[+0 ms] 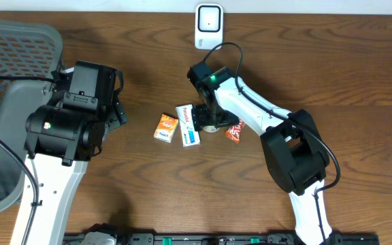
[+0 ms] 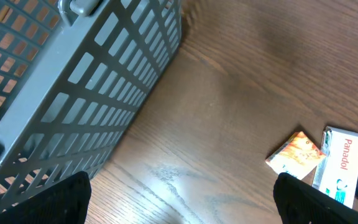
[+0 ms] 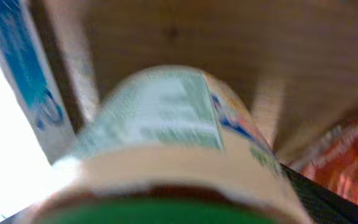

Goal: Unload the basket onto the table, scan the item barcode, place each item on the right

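Currently, holdings on the desk (image 1: 332,61) are as follows.

Round tub (image 3: 166,118): label-wrapped, with a green band at the end nearest the right wrist camera and print too blurred to read. It sits between the Panadol box (image 1: 188,124) and the red sachet (image 1: 234,133), under the right gripper (image 1: 211,117). Judged the item for scanning.
Right gripper: set over the tub, presumably to take it. The jaws stand apart and do not clamp the tub.
Left gripper (image 2: 182,202): jaws wide apart and empty, hanging over bare desk beside the basket (image 2: 73,93), likely parked to leave the middle free.
Panadol box: white and blue, lying flat just beside the tub.
Orange box (image 1: 166,127): just beside the Panadol box, on the side away from the tub.
Red sachet: flat on the tub's other side.
Basket: grey mesh at the left edge, possibly meant for scanned goods.
White device (image 1: 209,26): at the far edge, probably the scanner, well apart from the tub.
Stage: early by appearance, with the barcode not yet presented.
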